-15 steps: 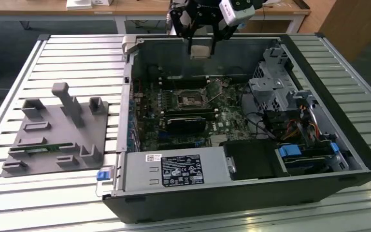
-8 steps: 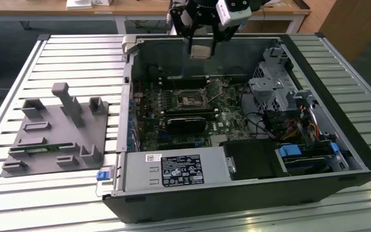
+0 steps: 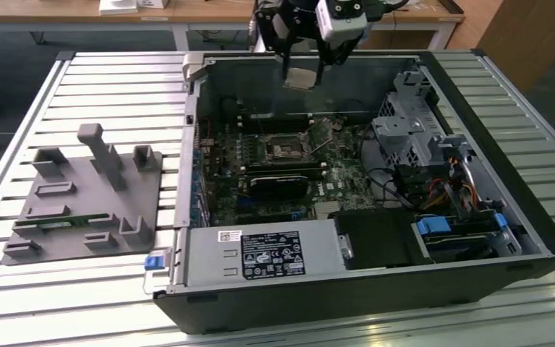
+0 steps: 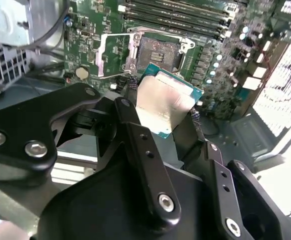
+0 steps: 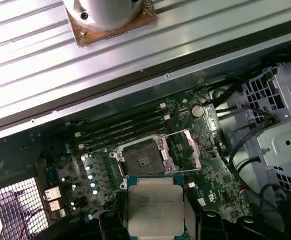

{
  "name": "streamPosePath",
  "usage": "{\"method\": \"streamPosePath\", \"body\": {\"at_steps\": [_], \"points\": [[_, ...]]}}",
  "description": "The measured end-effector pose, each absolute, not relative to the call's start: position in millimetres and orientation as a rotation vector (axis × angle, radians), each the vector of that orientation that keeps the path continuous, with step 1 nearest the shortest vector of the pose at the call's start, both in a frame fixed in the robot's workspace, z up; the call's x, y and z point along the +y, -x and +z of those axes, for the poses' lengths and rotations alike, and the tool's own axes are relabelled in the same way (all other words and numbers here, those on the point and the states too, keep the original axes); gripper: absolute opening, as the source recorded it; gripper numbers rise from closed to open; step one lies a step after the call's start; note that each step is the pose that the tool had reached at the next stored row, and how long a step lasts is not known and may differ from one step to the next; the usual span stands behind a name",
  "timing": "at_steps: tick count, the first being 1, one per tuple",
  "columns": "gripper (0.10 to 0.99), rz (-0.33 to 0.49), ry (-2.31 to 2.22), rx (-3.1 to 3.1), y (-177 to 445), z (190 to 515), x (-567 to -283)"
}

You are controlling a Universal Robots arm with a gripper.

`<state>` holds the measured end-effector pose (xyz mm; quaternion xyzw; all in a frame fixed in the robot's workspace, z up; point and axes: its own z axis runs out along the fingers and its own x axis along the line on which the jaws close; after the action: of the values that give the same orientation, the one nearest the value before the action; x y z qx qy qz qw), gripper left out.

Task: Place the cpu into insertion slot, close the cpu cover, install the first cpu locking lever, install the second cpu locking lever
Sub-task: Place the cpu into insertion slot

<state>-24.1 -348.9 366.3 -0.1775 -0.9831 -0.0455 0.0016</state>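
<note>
Plainly a robotics lab or assembly test workshop. Open computer case (image 3: 355,303) lying on its side on a ribbed metal bench (image 3: 113,87), green circuit board (image 3: 340,184) bared. Grey moulded holder block (image 3: 84,195) near the bench's edge on the exterior view's left. Beyond the far edge, wooden desks (image 3: 210,11) with papers (image 3: 118,6), a wooden cabinet (image 3: 528,36), dark carpet (image 3: 8,43) underfoot

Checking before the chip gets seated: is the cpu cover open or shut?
Open. The cpu cover is swung aside, leaving the insertion slot bare; the gripper holds the cpu clear of it.
</note>
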Motion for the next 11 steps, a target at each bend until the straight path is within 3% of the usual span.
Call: {"method": "streamPosePath", "body": {"at_steps": [11], "points": [[0.533, -0.143, 0.779, -3.044, 25.9, 365.4, -348.9]]}}
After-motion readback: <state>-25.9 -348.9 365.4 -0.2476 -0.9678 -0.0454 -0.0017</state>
